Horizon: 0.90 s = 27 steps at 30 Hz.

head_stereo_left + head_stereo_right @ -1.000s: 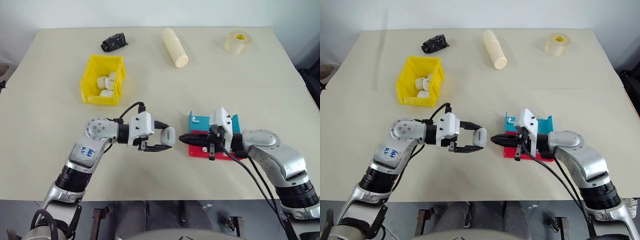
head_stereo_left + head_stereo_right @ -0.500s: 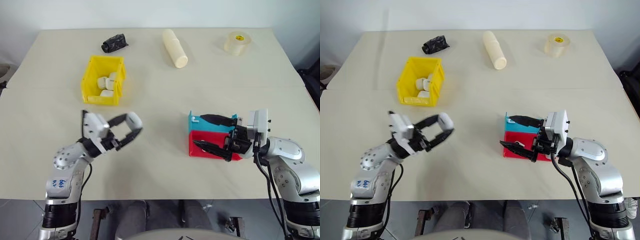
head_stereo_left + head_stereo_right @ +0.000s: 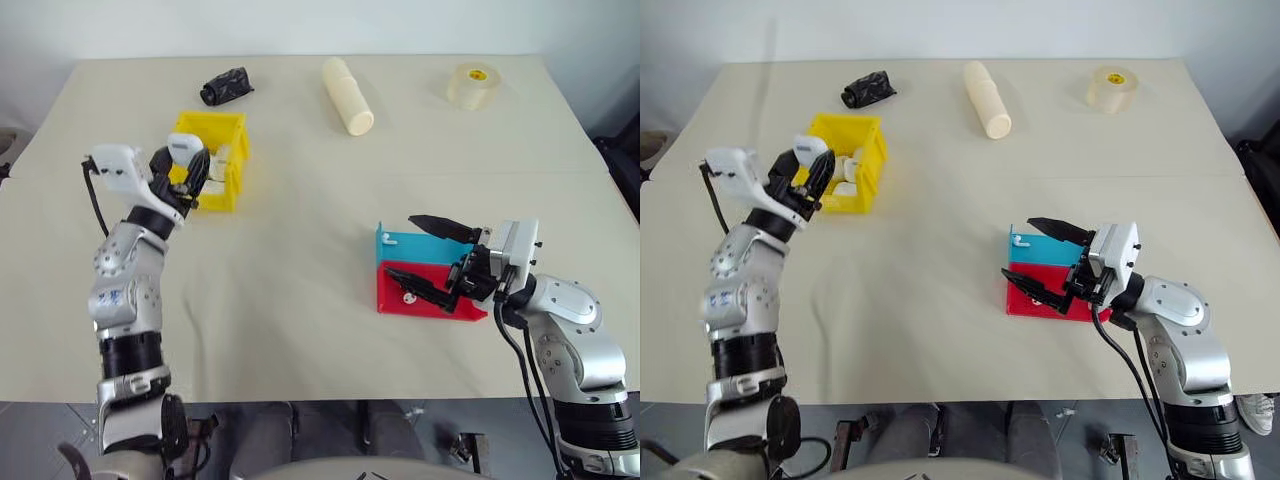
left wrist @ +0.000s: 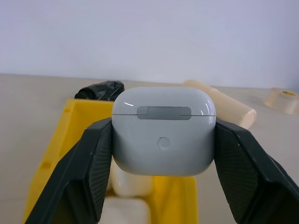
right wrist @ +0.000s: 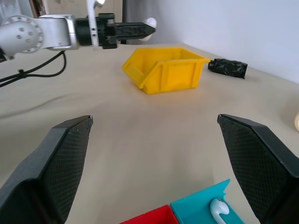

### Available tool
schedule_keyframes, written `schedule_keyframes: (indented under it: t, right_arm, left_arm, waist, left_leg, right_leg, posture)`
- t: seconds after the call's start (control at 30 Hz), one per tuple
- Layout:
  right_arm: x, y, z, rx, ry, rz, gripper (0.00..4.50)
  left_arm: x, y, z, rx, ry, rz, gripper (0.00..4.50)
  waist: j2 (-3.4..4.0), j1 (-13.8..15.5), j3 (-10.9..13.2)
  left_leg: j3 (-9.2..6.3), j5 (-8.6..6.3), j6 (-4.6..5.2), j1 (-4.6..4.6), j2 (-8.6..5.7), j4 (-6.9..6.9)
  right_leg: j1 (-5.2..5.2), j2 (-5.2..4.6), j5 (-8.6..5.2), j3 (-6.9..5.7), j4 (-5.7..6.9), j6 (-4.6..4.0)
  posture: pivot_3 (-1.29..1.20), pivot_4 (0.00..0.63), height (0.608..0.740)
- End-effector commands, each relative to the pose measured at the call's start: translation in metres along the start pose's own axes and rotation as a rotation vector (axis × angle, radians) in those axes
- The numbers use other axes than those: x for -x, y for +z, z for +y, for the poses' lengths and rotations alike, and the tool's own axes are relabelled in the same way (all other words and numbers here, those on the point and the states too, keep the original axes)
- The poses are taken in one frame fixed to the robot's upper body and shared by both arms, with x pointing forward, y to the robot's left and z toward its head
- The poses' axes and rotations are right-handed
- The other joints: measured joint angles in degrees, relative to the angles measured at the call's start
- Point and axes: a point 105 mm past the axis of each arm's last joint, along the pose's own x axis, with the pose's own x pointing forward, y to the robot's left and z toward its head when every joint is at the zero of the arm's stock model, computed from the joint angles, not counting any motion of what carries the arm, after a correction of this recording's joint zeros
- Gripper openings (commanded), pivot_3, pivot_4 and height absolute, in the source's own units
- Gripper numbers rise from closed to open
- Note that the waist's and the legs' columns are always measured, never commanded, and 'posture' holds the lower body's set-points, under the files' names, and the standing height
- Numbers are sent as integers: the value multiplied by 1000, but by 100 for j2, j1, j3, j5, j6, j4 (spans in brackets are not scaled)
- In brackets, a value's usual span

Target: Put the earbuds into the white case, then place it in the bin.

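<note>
The white case, lid closed, is clamped between my left gripper's black fingers, raised just at the near left corner of the yellow bin. The bin holds several other white cases. My right gripper stands wide open above the small trays, with nothing between its fingers. One earbud lies in the blue tray. Another small white piece lies in the red tray.
At the far edge of the table lie a black crumpled object, a long cream cylinder and a roll of clear tape. Bare tabletop stretches between the bin and the trays.
My left arm swung from the table's middle out to the left and away, carrying the case up to the bin. The right gripper opened and drew back to the right.
</note>
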Motion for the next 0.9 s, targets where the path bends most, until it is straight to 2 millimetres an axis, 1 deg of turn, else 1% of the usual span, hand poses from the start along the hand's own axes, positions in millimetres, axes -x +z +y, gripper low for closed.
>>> schedule_keyframes:
  t: [0.03,0.13,0.2,0.3,0.4,0.5,0.57,0.63,0.7,0.8,0.9]
  right_arm:
    - [-4,8,4,36,4,-27,4486]
    - [-2,6,7,35,-1,-16,4486]
    - [-1,5,8,34,-5,-13,4500]
    - [-1,5,9,32,-9,-13,4500]
    - [-1,3,10,30,-11,-11,4500]
    - [0,3,9,32,-13,-9,4500]
    - [3,1,7,32,-12,0,4500]
    - [7,-1,6,32,-3,20,4500]
    - [13,-5,4,22,14,46,4500]
    - [23,-10,-1,6,47,96,4500]
    - [31,-13,-8,6,62,120,4500]
  left_arm:
    - [-16,-1,22,-87,78,49,2801]
    - [-24,-3,30,-103,99,71,2801]
    - [-27,-5,28,-89,81,76,3536]
    - [-28,-6,26,-75,55,79,4398]
    - [-26,-4,20,-46,4,65,4456]
    - [-17,3,15,-53,-74,43,4456]
    - [-3,5,5,-39,-182,49,4456]
    - [15,3,-4,-84,-294,94,4456]
    - [39,-3,-10,-207,-411,160,4456]
    - [81,-7,-19,-273,-583,214,4456]
    - [112,-13,-22,-353,-671,267,4456]
  waist:
    - [-2,-12,1]
    - [-3,-32,2]
    - [-3,-30,2]
    - [-3,-26,2]
    - [-3,-26,2]
    - [-3,-47,2]
    - [-3,-99,2]
    - [-2,-149,2]
    - [-2,-160,1]
    - [-1,-147,1]
    - [-1,-134,1]
  left_leg:
    - [0,0,0,0,0,0]
    - [2,0,0,-1,0,-2]
    - [2,0,0,-1,-2,-2]
    - [2,0,0,-1,-3,-1]
    - [2,0,-1,-1,-1,2]
    - [2,1,-1,-1,0,4]
    - [2,1,-1,-1,3,2]
    - [2,0,-2,-1,28,-2]
    - [3,0,-3,0,32,-4]
    - [6,-1,-3,3,38,-7]
    - [5,-1,-3,6,39,-7]
  right_leg:
    - [0,1,0,-2,0,0]
    - [-4,0,0,-2,1,0]
    - [-5,-3,0,-5,1,1]
    - [-4,-6,1,-6,2,1]
    - [-4,-4,1,-6,5,1]
    - [-4,-3,1,-6,7,1]
    - [-4,-3,1,-4,6,1]
    - [-6,-5,1,-5,6,1]
    - [-6,-4,1,-6,4,1]
    - [-4,-3,0,-4,2,-1]
    - [3,-8,0,-2,-4,-2]
  posture:
    - [0,150,740]
    - [0,150,740]
    - [0,150,740]
    - [0,150,740]
    - [0,150,740]
    - [0,150,740]
    - [0,150,740]
    - [0,150,740]
    - [0,150,740]
    - [0,150,740]
    - [0,150,740]
